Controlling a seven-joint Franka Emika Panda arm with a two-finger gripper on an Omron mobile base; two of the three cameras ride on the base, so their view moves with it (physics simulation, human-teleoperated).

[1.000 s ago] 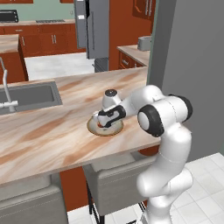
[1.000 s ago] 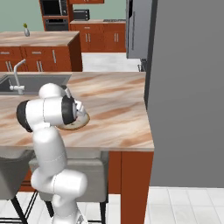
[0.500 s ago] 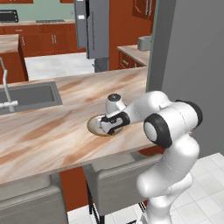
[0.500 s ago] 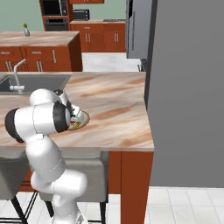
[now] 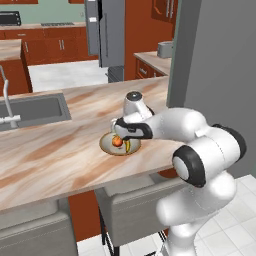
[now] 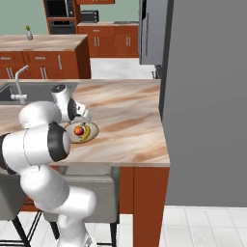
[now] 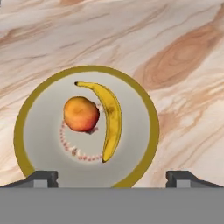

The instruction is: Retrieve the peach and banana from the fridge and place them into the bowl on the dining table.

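Note:
The tan bowl (image 7: 148,109) sits on the marbled dining table (image 5: 60,160). Inside it lie the orange-red peach (image 7: 81,114) and, close beside it, the curved yellow banana (image 7: 113,118). The base views show the same bowl (image 5: 106,145) (image 6: 94,130) with the peach (image 5: 117,141) (image 6: 78,130) and banana (image 5: 127,145) (image 6: 87,134). My gripper (image 7: 112,178) (image 5: 120,133) hangs just above the bowl, open, with nothing between its fingertips (image 7: 41,177). The grey fridge (image 5: 105,30) (image 6: 152,29) stands far back.
A sink with a faucet (image 5: 10,107) (image 6: 19,84) is set into the counter to the left. A tall grey panel (image 5: 220,65) (image 6: 207,96) rises at the table's right end. Grey chairs (image 5: 135,200) stand along the near side.
The gripper has gone from shut to open over the bowl. The arm has swung lower and further out over the table's near edge.

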